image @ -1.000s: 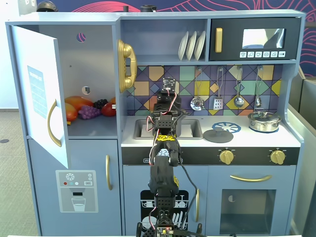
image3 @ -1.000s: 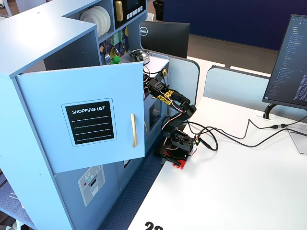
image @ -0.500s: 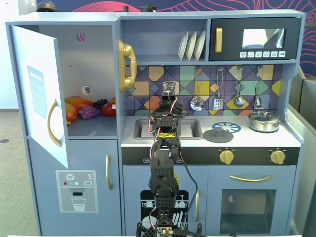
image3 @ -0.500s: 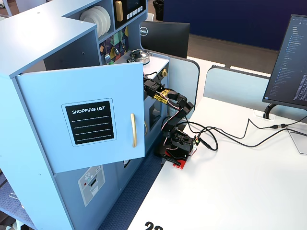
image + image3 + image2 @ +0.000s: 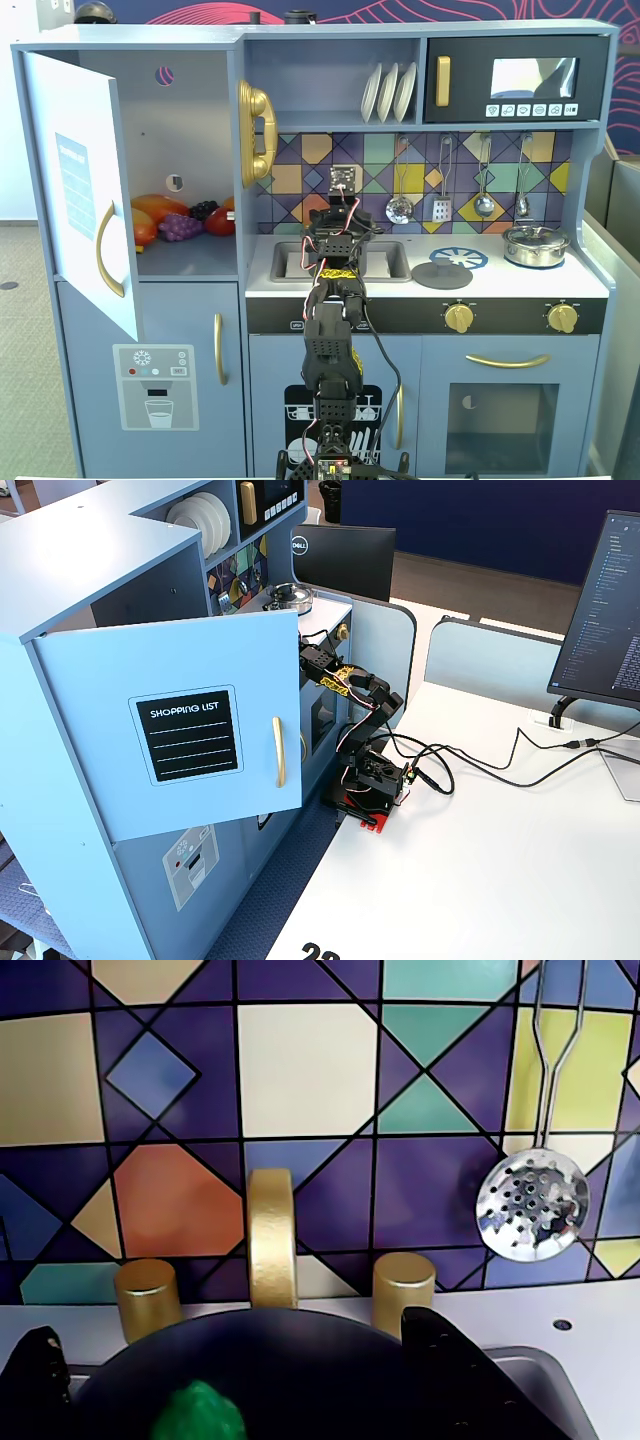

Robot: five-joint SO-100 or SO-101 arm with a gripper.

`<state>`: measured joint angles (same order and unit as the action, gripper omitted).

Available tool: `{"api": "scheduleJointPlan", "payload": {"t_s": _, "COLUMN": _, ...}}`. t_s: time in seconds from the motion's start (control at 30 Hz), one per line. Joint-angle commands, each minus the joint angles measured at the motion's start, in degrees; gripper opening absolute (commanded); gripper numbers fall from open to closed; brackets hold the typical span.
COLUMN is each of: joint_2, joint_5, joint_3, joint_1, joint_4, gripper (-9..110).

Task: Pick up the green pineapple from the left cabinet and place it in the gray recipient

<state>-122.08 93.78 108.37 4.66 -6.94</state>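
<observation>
— Where is the green pineapple (image 5: 200, 1412)?

— In the wrist view it sits low inside the gray recipient (image 5: 300, 1360), which stands in the sink below the gold tap (image 5: 271, 1235).

— And the end effector (image 5: 250, 1380)?

— Its fingers (image 5: 445, 1360) spread wide either side of the recipient's rim, seemingly gripping nothing. The left cabinet (image 5: 180, 150) stands open, fruit on its shelf.

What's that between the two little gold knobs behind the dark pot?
In the wrist view, a gold faucet spout rises between the left knob and right knob, just behind the gray pot's rim. A green lump sits inside the pot.
</observation>
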Motion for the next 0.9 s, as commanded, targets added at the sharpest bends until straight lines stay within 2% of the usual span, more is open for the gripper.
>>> {"api": "scheduleJointPlan", "payload": {"t_s": 0.0, "joint_2": -4.92, "joint_5": 1.05, "joint_3": -3.78, "joint_1": -0.26, "joint_4": -3.08, "gripper": 38}}
{"api": "scheduleJointPlan", "payload": {"t_s": 0.1, "joint_2": -10.81, "joint_5": 1.58, "joint_3": -6.77, "joint_1": -1.41, "joint_4": -11.43, "gripper": 38}}
{"api": "scheduleJointPlan", "payload": {"t_s": 0.37, "joint_2": -31.90, "joint_5": 1.41, "joint_3": -10.63, "joint_1": -1.14, "joint_4": -45.18, "gripper": 28}}
{"api": "scheduleJointPlan", "payload": {"t_s": 0.47, "joint_2": -39.11, "joint_5": 0.09, "joint_3": -6.77, "joint_1": 0.79, "joint_4": -54.84, "gripper": 18}}
{"api": "scheduleJointPlan", "payload": {"t_s": 0.57, "joint_2": -45.18, "joint_5": 3.78, "joint_3": -0.70, "joint_1": 0.79, "joint_4": -65.39, "gripper": 0}}
{"api": "scheduleJointPlan", "payload": {"t_s": 0.63, "joint_2": -47.81, "joint_5": 2.29, "joint_3": 3.52, "joint_1": -0.26, "joint_4": -71.63, "gripper": 0}}
{"api": "scheduleJointPlan", "payload": {"t_s": 0.77, "joint_2": -48.60, "joint_5": -1.32, "joint_3": 11.87, "joint_1": -4.57, "joint_4": -79.10, "gripper": 0}}
{"api": "scheduleJointPlan", "payload": {"t_s": 0.87, "joint_2": -48.34, "joint_5": -6.68, "joint_3": 21.53, "joint_1": -6.68, "joint_4": -77.43, "gripper": 0}}
